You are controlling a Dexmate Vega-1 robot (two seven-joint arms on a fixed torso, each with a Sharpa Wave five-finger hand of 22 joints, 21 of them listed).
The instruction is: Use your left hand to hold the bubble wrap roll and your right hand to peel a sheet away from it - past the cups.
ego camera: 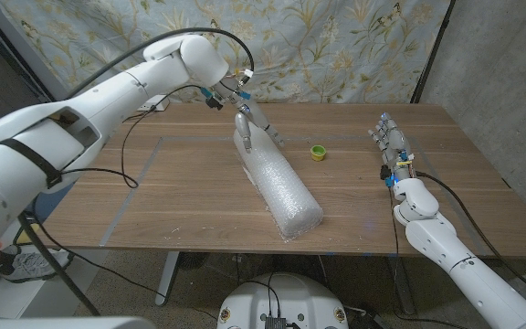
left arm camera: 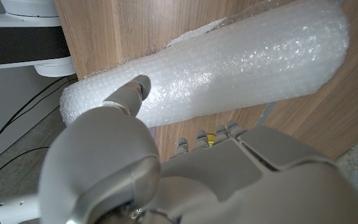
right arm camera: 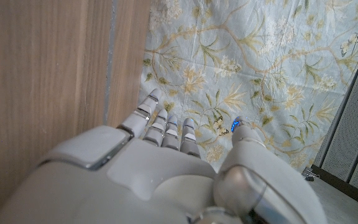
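A bubble wrap roll (ego camera: 277, 187) lies slantwise across the middle of the wooden table (ego camera: 172, 206), its near end close to the front edge. My left hand (ego camera: 250, 124) is at the roll's far end. In the left wrist view its thumb (left arm camera: 133, 92) touches the roll (left arm camera: 229, 62) while the other fingers (left arm camera: 197, 140) reach past the opposite side, spread apart. A small yellow-green cup (ego camera: 318, 153) stands just right of the roll's far half. My right hand (ego camera: 392, 146) hovers edge-on above the table far to the right, fingers straight and apart, holding nothing (right arm camera: 160, 158).
A floral curtain (ego camera: 336, 46) hangs behind the table. Faint tape lines (ego camera: 135, 169) mark the left part of the tabletop. A cable (ego camera: 459, 206) trails along my right forearm. Bare wood lies between the cup and my right hand.
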